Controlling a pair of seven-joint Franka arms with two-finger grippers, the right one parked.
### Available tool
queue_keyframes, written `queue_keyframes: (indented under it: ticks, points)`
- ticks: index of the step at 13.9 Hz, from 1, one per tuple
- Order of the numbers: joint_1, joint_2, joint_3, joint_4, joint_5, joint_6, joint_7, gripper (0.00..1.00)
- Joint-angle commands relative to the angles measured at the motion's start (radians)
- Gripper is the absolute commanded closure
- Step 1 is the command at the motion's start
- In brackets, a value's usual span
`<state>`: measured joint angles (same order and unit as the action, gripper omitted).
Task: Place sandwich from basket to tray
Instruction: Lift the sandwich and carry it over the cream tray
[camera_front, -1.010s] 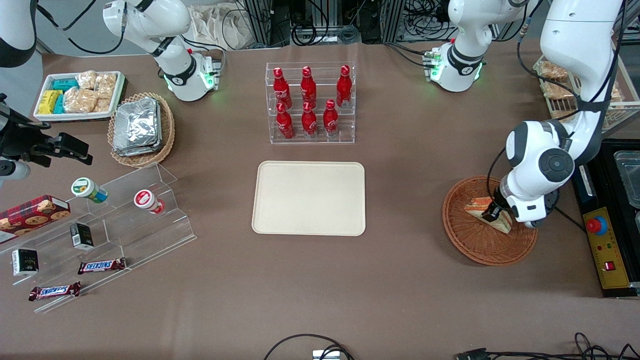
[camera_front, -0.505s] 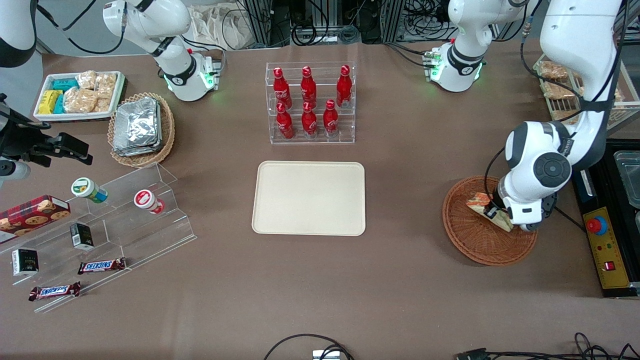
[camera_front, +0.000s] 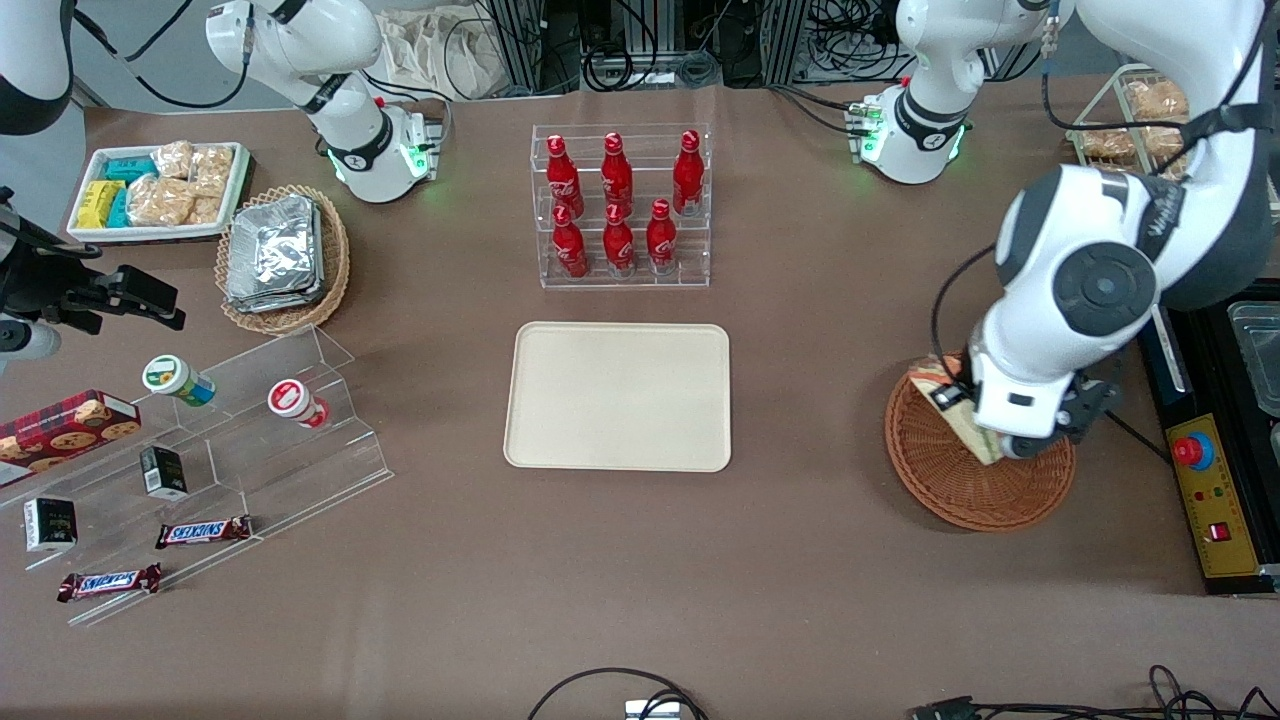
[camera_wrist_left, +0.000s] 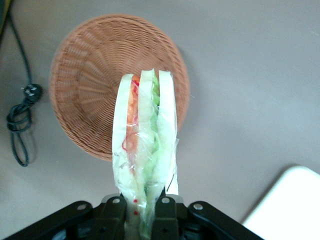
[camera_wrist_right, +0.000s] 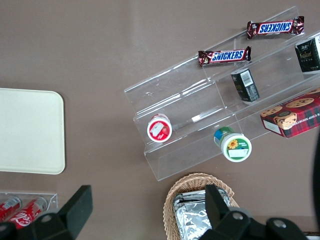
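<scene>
Toward the parked arm's end of the table from the tray (camera_front: 618, 396) stand clear stepped shelves (camera_front: 250, 440) with small cartons and candy bars. Bare brown tabletop surrounds the tray's rim on every edge, and a wide open strip separates it from the basket (camera_front: 945, 480) toward the working arm's end. Above the basket the left arm bends steeply, wrist pointing down, its gripper (camera_front: 948, 398) hanging over the basket's edge nearer the tray. Its jaws are clamped on the wrapped sandwich (camera_wrist_left: 144, 150), which hangs clear above the weave (camera_wrist_left: 90, 75), with a corner of the tray (camera_wrist_left: 287, 207) near.
</scene>
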<state>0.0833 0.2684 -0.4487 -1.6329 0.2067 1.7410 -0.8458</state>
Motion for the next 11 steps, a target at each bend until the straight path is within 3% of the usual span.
queue_keyframes:
  ticks: [1, 3, 8, 11]
  points:
    - [-0.002, 0.021, -0.106, 0.066, 0.007, -0.035, 0.043, 1.00]
    - [-0.039, 0.054, -0.180, 0.083, 0.008, -0.014, 0.044, 1.00]
    - [-0.216, 0.196, -0.183, 0.073, 0.025, 0.172, 0.027, 1.00]
    - [-0.278, 0.277, -0.183, 0.024, 0.130, 0.256, 0.018, 1.00]
